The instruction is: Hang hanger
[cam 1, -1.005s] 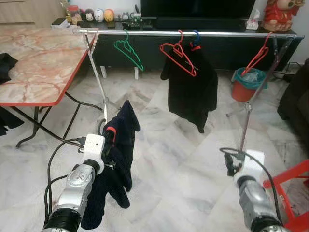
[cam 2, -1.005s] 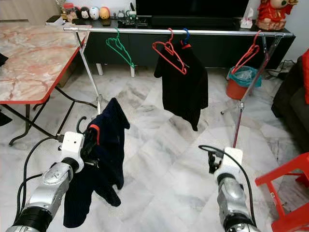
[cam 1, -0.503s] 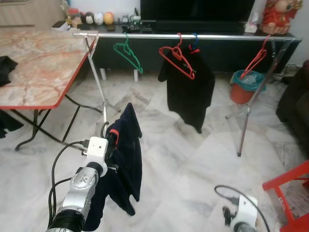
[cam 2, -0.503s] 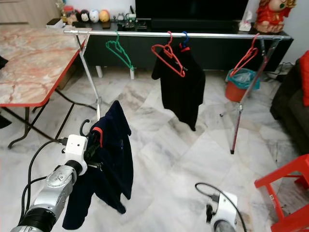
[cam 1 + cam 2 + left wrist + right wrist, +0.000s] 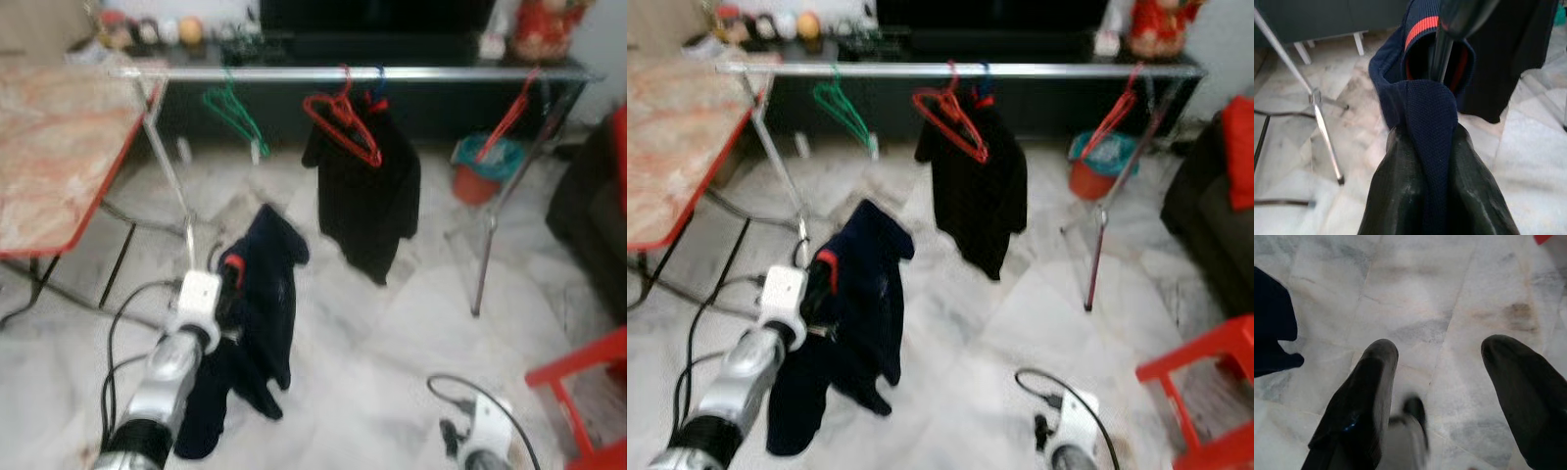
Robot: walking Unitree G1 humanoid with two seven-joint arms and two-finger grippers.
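Head views (blurred): the left pincer [image 5: 227,284], raised over the white marble floor [image 5: 392,343], carries a navy-blue garment with a red-lined collar [image 5: 265,294] on a hanger whose dark hook [image 5: 799,257] alone is visible. Beyond stands a silver clothes rail [image 5: 392,73] bearing a green wire hanger [image 5: 233,110], a red plastic hanger [image 5: 343,127] and a black hanging shirt [image 5: 364,201]. The right arm hangs low.

Left wrist view: both fingers [image 5: 1400,196] clamp a fold of the navy garment.

Right wrist view: the right pincer [image 5: 1440,382] has its fingers apart over the floor.
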